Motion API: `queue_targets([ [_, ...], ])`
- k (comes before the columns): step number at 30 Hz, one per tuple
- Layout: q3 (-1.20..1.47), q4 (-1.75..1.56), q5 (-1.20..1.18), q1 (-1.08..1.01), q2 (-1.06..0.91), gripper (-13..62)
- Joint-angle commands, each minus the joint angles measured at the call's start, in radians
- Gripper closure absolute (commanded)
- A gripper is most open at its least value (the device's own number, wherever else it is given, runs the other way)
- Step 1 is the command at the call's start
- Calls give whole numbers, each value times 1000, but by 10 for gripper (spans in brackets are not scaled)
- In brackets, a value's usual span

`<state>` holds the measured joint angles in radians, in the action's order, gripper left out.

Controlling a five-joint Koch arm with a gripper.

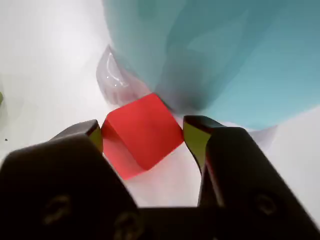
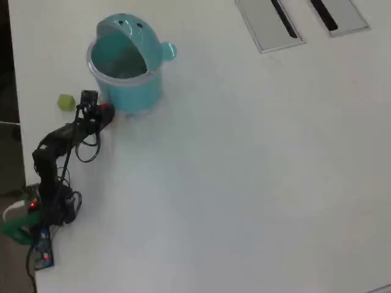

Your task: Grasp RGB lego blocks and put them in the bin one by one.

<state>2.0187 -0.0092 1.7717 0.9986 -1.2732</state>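
Note:
A red block (image 1: 145, 132) lies on the white table right against the foot of the teal bin (image 1: 220, 55). My gripper (image 1: 144, 127) is open around it, one fingertip (image 1: 94, 132) at the block's left edge and the other (image 1: 194, 135) right at its right corner. From overhead, the gripper (image 2: 101, 113) reaches to the bin's (image 2: 125, 76) lower left side, where the red block (image 2: 108, 112) peeks out. The bin's lid is flipped up and back. A yellow-green block (image 2: 66, 102) rests on the table left of the gripper.
The arm's base (image 2: 43, 207) and its cables sit near the table's left edge in the overhead view. Two grey recessed panels (image 2: 269, 24) (image 2: 339, 15) with dark slots lie at the top right. White tabletop stretches to the right of the bin.

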Motion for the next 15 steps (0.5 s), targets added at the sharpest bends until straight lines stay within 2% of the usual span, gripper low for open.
queue_targets([
  [1,103,14,8,-9,28,200],
  [15,84,72,8,-74,-100,201],
])
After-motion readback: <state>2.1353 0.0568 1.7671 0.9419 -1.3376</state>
